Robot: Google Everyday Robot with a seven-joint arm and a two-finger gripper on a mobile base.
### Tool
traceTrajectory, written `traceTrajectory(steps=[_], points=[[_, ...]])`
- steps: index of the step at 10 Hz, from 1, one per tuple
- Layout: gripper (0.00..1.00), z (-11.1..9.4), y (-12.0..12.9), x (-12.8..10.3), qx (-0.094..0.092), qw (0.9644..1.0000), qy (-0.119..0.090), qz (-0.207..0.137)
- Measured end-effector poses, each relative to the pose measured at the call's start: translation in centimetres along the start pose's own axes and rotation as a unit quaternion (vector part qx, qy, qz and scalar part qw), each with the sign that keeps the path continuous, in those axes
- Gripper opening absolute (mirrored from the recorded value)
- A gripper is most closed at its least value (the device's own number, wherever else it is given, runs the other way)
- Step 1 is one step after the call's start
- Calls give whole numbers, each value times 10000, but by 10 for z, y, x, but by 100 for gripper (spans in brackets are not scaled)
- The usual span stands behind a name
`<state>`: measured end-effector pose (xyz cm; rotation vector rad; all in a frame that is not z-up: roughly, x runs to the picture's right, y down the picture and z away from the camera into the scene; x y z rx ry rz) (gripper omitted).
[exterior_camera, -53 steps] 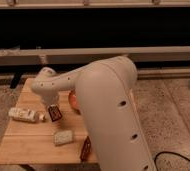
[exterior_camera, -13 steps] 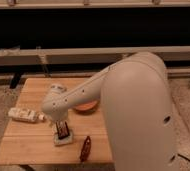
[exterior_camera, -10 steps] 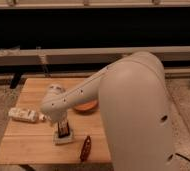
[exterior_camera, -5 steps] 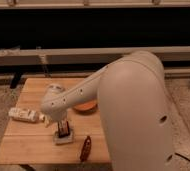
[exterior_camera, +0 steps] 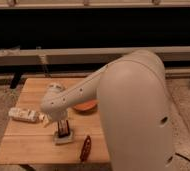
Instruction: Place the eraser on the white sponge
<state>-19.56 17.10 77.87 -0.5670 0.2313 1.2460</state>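
Wood: the bench (exterior_camera: 30, 145) carries everything.
White sponge (exterior_camera: 63, 138): lies near the bench's front edge, left of the dark red-brown oblong object (exterior_camera: 86, 148).
Eraser (exterior_camera: 63, 129): stands upright on the sponge's top.
Gripper (exterior_camera: 63, 126): reaches down right over the sponge; fingers open above the eraser.
White bottle (exterior_camera: 24, 115): lies on its side at the bench's left edge.
Orange bowl (exterior_camera: 85, 106): behind the arm, partly hidden.

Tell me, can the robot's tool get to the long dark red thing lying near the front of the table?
Probably yes. The tool is low over the white sponge with the eraser, and the dark red-brown oblong object lies just to the side near the table's front edge, with nothing between them.
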Motion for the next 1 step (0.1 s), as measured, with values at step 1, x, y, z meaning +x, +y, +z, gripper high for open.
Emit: traceTrajectory(steps=[1], points=[[81, 0, 1, 0, 4, 10000, -2, 4]])
